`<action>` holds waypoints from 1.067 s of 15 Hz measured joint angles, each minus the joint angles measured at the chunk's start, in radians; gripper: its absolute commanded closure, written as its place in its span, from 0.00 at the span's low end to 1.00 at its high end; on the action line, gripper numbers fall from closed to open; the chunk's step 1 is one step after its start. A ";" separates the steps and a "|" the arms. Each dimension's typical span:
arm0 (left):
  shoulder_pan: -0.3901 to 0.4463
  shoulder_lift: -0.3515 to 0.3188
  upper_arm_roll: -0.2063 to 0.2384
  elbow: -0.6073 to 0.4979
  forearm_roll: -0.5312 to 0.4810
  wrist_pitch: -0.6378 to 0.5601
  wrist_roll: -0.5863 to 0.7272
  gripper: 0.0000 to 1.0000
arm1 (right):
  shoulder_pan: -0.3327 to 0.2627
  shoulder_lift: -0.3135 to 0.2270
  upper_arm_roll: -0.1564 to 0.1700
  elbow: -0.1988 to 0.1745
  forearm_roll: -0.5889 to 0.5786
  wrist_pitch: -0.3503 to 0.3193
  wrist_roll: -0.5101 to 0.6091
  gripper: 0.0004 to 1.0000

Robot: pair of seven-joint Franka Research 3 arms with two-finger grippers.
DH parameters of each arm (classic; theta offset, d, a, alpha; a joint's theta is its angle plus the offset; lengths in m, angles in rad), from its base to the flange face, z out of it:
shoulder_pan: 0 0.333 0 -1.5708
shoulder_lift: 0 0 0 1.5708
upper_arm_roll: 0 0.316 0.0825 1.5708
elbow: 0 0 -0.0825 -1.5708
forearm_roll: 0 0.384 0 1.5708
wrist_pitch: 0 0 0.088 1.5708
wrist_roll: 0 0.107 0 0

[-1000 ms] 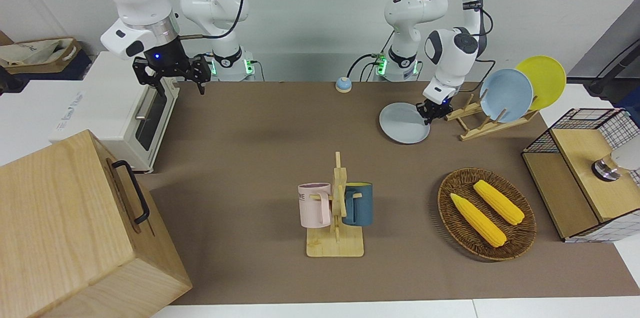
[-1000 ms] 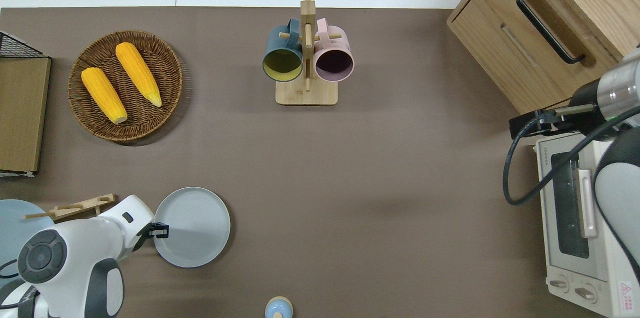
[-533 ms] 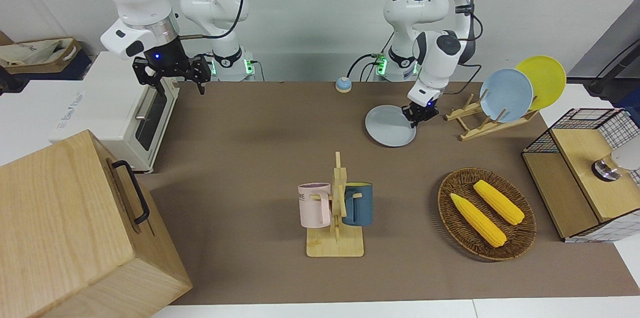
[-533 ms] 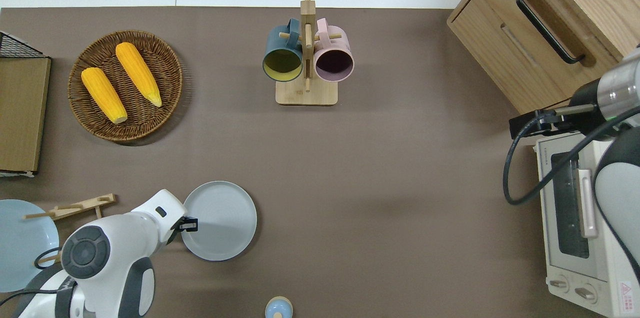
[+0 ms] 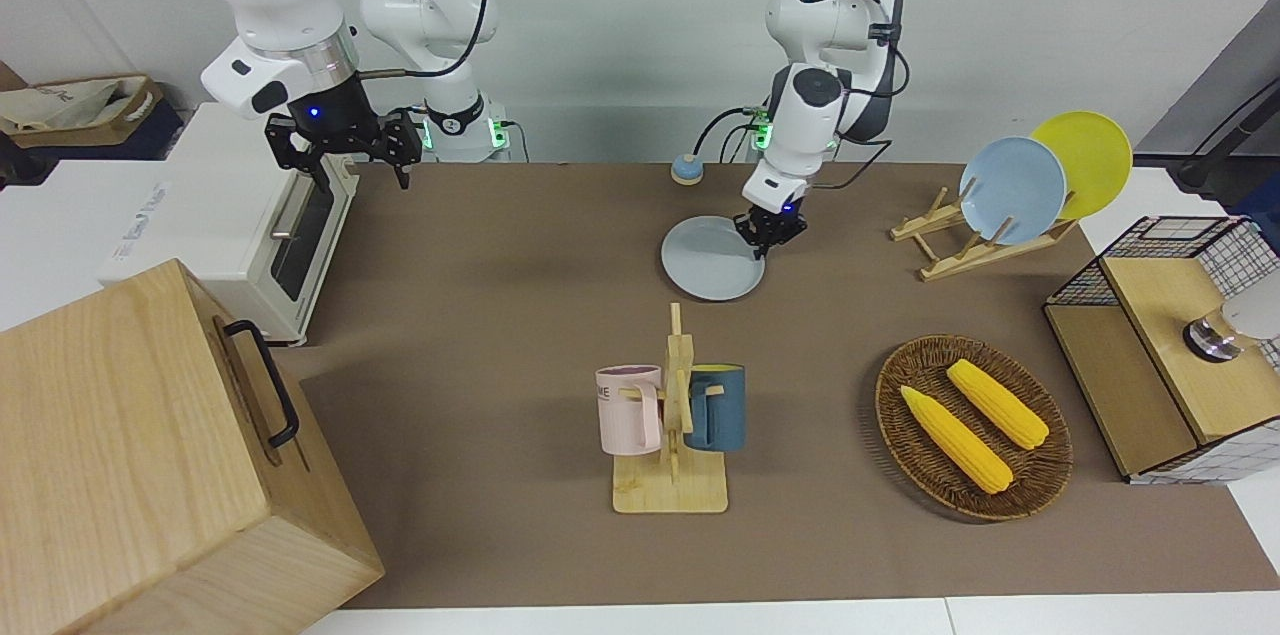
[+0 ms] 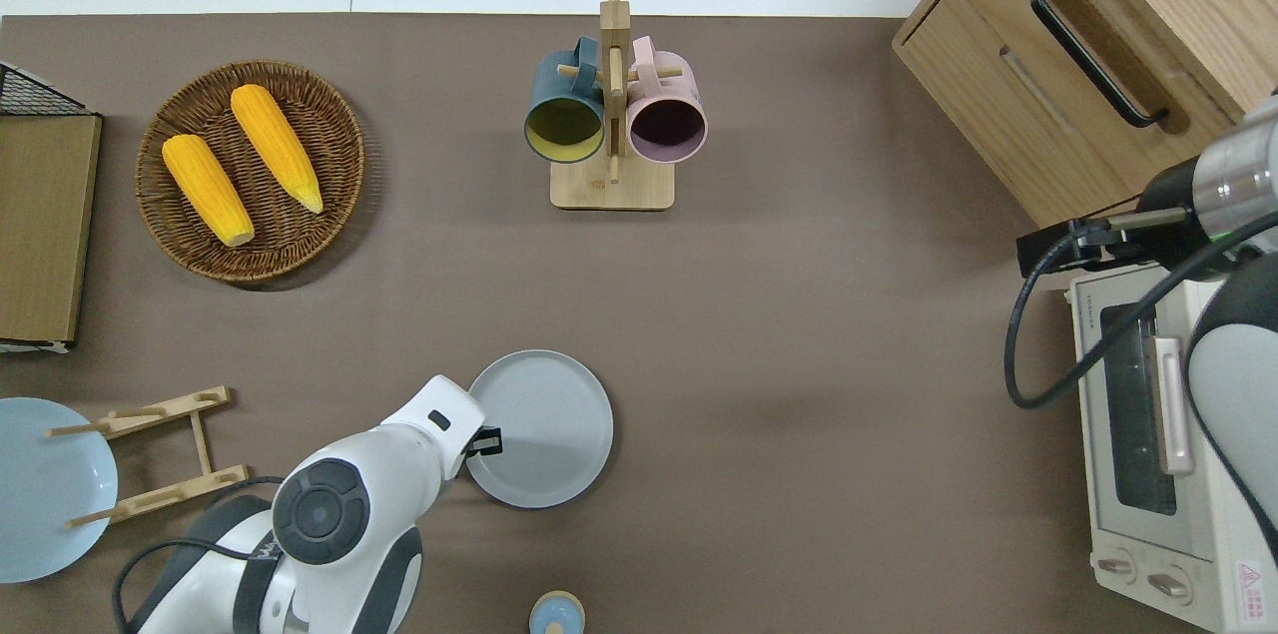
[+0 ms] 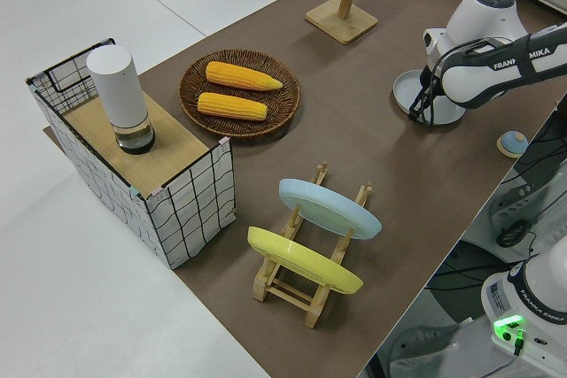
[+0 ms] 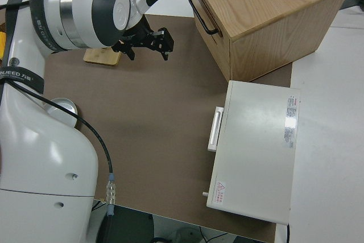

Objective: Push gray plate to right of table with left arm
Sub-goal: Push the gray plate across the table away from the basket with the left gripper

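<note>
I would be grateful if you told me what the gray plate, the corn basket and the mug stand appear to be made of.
The gray plate, at the left claw, looks like matte glazed ceramic or melamine: smooth, even colour, faint concentric rings. The corn basket seems to be woven wicker, from its dark brown braided strands. The mug stand appears to be pale unfinished wood, perhaps bamboo, with visible pegs.

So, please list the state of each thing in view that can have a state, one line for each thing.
Round pale blue-gray plate: flat on the brown table, left claw at its rim.
Sky-blue plate: on edge in the wooden rack.
Yellow plate: on edge in that rack.
Pink mug and dark blue mug: hanging on the wooden stand.
White toaster oven: door shut.
Right arm: parked, claw open.
</note>
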 measured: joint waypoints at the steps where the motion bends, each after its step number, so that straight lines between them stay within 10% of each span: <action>1: -0.025 0.014 -0.001 0.015 0.000 0.001 -0.034 1.00 | 0.000 0.000 0.000 0.000 0.000 0.000 0.000 0.02; 16: -0.288 0.184 -0.006 0.210 0.070 0.016 -0.462 1.00 | 0.000 0.000 0.000 0.000 0.000 0.000 0.000 0.02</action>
